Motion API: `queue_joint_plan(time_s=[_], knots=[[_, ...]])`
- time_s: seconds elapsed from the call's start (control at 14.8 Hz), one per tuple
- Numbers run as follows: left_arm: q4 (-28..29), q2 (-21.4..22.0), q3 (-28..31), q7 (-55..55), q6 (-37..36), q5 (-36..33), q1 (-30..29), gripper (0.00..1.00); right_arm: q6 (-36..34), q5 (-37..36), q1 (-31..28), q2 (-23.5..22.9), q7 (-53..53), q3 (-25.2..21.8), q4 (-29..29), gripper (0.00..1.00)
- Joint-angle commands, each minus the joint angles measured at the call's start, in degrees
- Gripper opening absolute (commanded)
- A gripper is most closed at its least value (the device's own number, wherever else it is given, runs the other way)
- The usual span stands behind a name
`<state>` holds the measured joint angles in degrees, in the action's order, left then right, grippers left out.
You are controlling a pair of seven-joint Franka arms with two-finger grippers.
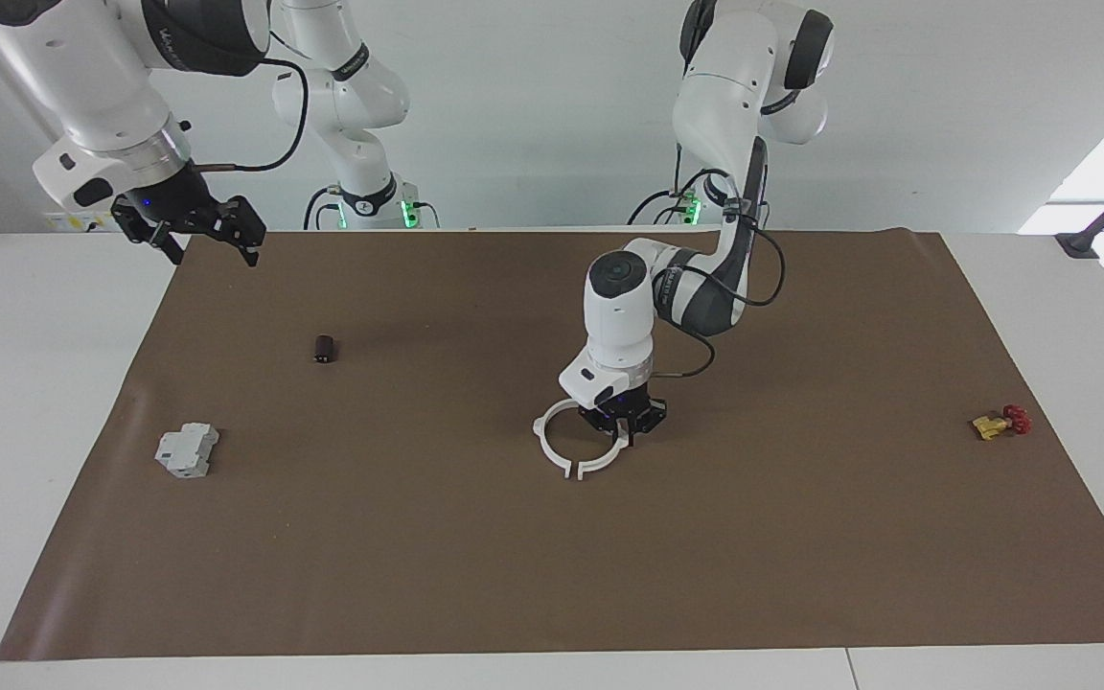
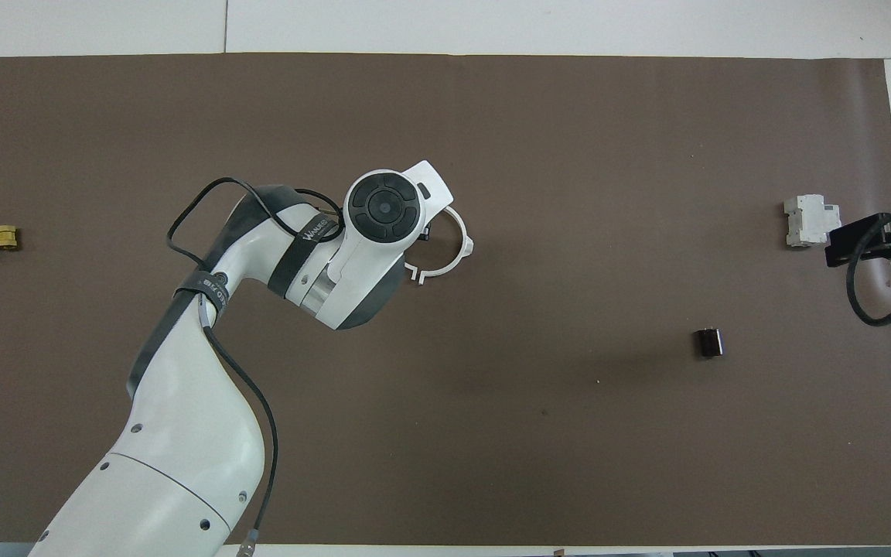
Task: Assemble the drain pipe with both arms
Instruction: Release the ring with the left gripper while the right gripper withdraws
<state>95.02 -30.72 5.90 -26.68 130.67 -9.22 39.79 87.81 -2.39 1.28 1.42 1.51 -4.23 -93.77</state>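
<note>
The drain pipe lies as two thin white arcs in a near-closed ring in the middle of the brown mat. One arc is toward the right arm's end. The other arc is toward the left arm's end, and a small gap shows between their end tabs. My left gripper is down at the mat, its fingers closed on that second arc. In the overhead view the left wrist hides the gripper and that arc, and only one arc shows. My right gripper waits raised over the mat's edge, open and empty.
A grey blocky part lies toward the right arm's end, just left of the right gripper in the overhead view. A small dark cylinder stands nearer to the robots than it. A yellow-and-red valve lies toward the left arm's end.
</note>
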Motion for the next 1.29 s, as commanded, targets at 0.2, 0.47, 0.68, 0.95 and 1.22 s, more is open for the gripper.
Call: queue_joint_plan(time_s=[0.2, 0.47, 0.68, 0.95, 1.22], knots=[[1.1, 0.5, 0.5, 0.4, 1.1, -1.1, 0.7, 0.00, 1.3, 1.4, -1.2, 0.4, 1.6, -0.8, -1.0, 1.00], [1.2, 0.5, 0.4, 0.5, 1.4, -1.1, 0.7, 0.01, 1.4, 1.4, -1.5, 0.1, 1.7, -0.8, -0.9, 1.00], [1.2, 0.5, 0.2, 0.5, 1.5, -1.1, 0.7, 0.05, 1.5, 1.4, -1.6, 0.1, 1.7, -0.8, -1.0, 1.00], [1.7, 0.6, -0.2, 0.5, 2.1, -1.1, 0.7, 0.09, 1.4, 1.4, -1.6, 0.1, 1.8, -0.8, -1.0, 1.00], [1.7, 0.6, -0.4, 0.6, 2.3, -1.1, 0.7, 0.19, 1.5, 1.5, -1.7, 0.2, 2.4, -0.9, -1.1, 1.00]])
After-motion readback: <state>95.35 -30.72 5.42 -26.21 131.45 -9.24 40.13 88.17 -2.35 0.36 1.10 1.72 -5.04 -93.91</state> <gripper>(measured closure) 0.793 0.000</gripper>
